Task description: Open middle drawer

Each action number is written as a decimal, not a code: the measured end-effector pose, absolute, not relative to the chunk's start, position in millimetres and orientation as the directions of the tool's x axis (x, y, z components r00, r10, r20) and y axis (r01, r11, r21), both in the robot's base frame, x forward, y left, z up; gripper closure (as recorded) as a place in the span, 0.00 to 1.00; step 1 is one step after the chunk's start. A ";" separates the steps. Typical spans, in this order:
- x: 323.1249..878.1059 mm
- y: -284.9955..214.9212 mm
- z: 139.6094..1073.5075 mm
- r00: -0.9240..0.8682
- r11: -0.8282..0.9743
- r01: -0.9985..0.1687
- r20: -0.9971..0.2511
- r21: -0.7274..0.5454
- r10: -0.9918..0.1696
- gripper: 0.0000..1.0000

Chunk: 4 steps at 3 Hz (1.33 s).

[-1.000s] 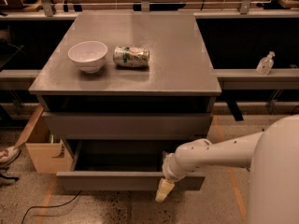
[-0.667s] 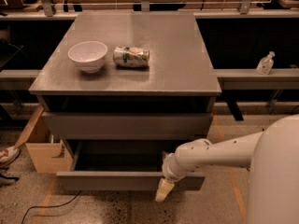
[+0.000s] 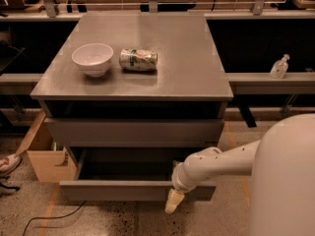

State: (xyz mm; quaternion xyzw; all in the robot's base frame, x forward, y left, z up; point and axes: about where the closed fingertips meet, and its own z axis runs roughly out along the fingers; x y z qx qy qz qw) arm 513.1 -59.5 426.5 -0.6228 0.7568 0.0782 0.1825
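Observation:
The middle drawer (image 3: 123, 191) is a wide, plain grey drawer with no handle. It stands pulled out from the cabinet, and its dark, shallow inside (image 3: 128, 166) shows. The top drawer front (image 3: 133, 132) above it sits further back. The lowest drawer is hidden under the open one. My gripper (image 3: 170, 203) hangs on the white arm (image 3: 216, 161) from the right. It points down, just in front of the middle drawer's front panel, right of its middle. I see nothing in the gripper.
On the cabinet top (image 3: 187, 58) stand a white bowl (image 3: 92, 58) and a green can (image 3: 138, 60) lying on its side. A cardboard box (image 3: 42, 154) stands on the floor at the left, with a black cable (image 3: 49, 218) nearby. A small bottle (image 3: 279, 66) stands on the right ledge.

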 end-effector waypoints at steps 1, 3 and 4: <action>506.8 -64.7 418.5 -0.181 0.228 -0.969 -0.357 -0.092 -0.916 0.00; 484.1 -72.3 405.3 -0.225 0.249 -0.968 -0.334 -0.033 -0.915 0.42; 475.5 -75.0 405.8 -0.243 0.262 -0.965 -0.328 -0.014 -0.913 0.65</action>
